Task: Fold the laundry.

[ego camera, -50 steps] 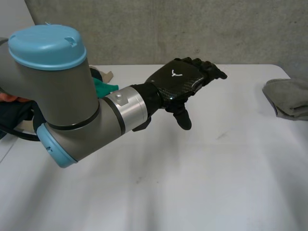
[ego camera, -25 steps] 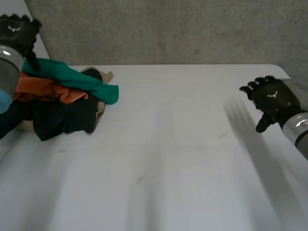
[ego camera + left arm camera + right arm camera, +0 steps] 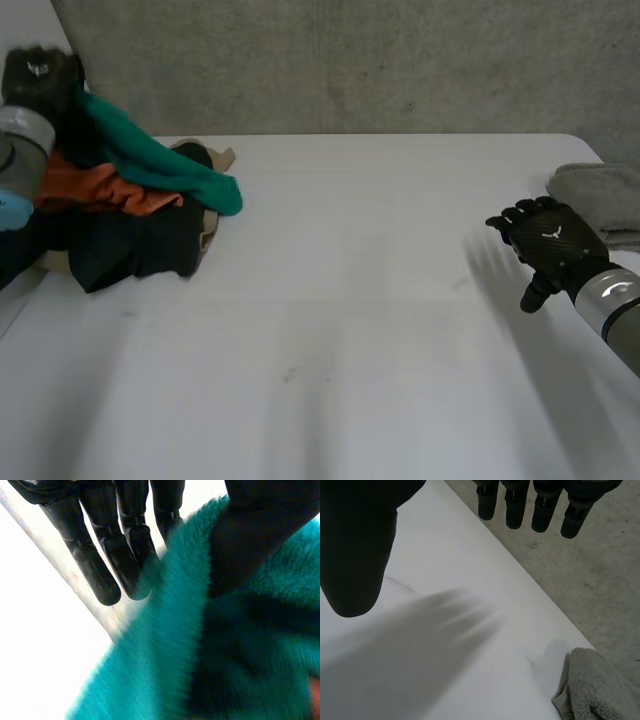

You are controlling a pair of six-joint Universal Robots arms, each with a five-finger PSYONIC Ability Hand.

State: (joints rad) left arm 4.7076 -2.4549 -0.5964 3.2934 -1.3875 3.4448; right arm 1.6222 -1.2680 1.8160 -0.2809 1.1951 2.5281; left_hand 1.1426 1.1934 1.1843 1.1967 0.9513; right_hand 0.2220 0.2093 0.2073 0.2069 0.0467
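Head view: the left hand (image 3: 38,75) sits at ten o'clock over the laundry pile (image 3: 130,245), thumb and fingers closed on the teal cloth (image 3: 150,160). It looks set to peel that one piece off the heap for folding, while the right hand (image 3: 550,245) hangs spread and empty at three o'clock, likely waiting to take a corner. Half a second ago the right hand covered the grey towel (image 3: 600,195) at two o'clock; it has since slid toward the near side of the table (image 3: 350,330), and the left hand has barely dipped.
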